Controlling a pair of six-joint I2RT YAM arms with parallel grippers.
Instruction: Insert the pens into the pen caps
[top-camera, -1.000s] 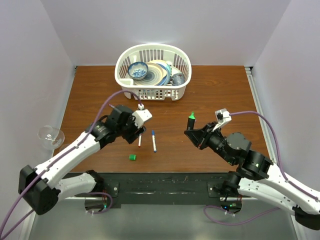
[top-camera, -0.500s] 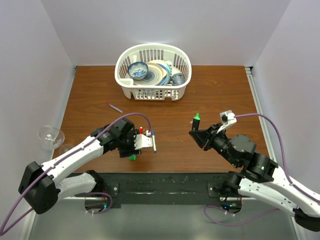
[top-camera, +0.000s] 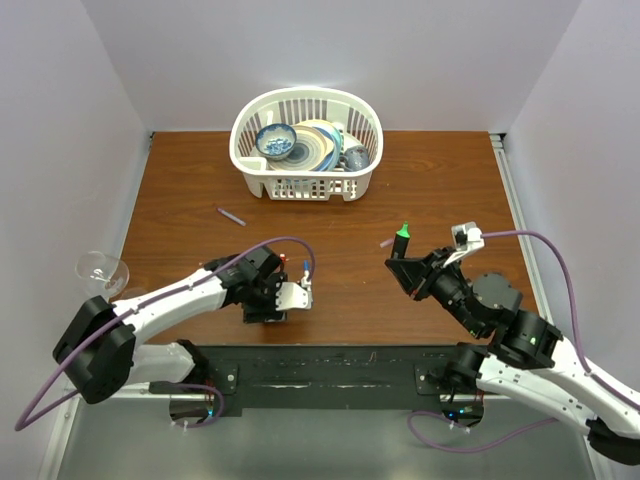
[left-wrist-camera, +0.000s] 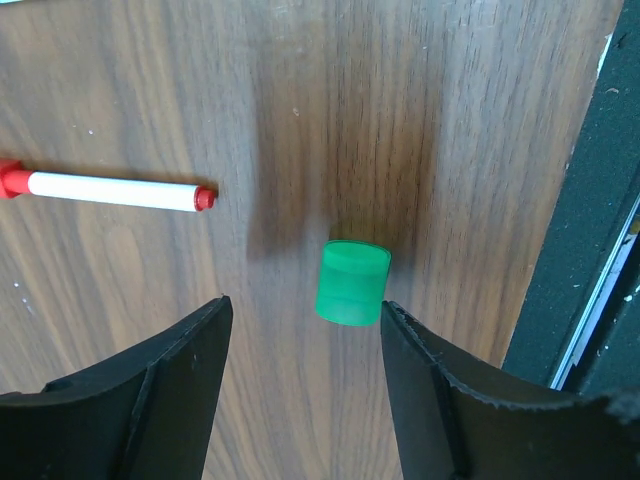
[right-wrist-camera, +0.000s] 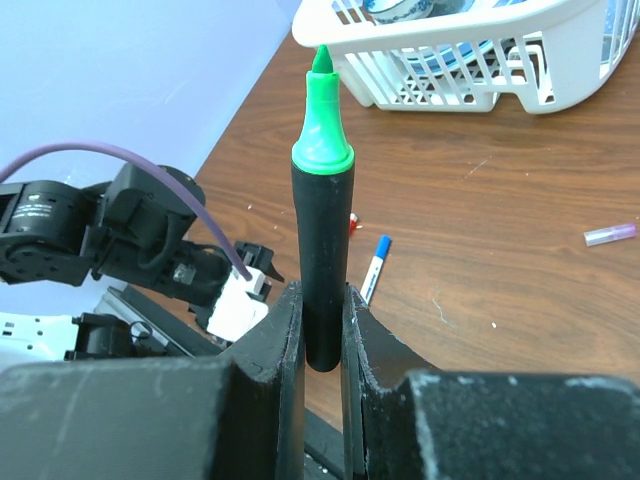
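**Desk:** What does the left wrist view show?

**Photographer:** The left gripper (left-wrist-camera: 305, 315) hangs low over the wooden table (left-wrist-camera: 450, 120) with its jaws spread wide and nothing in them. The green cap (left-wrist-camera: 352, 284) sits on the wood between the two fingers. Its near end is level with their tips, and it is much closer to the finger on the right of that view. Whether it touches that finger cannot be told. The red pen (left-wrist-camera: 110, 190), a white barrel with red at both ends, lies crosswise farther out beyond the fingertips, off to the side of the other finger and apart from the cap.

**Desk:** And the right arm?

**Photographer:** The right gripper (right-wrist-camera: 322, 325) is clamped on the lower end of the black marker (right-wrist-camera: 322, 240). The marker stands upright between the fingers, clear of the table, with its bare green tip (right-wrist-camera: 322, 100) pointing up.

**Desk:** What lies beyond it?

**Photographer:** Past the marker the blue pen (right-wrist-camera: 375, 265) rests on the table, slightly to the right of the jaws. The left arm (right-wrist-camera: 120, 235) sits farther off to the left. The white basket (right-wrist-camera: 470, 70) of dishes stands well beyond, up and to the right of the marker's tip.
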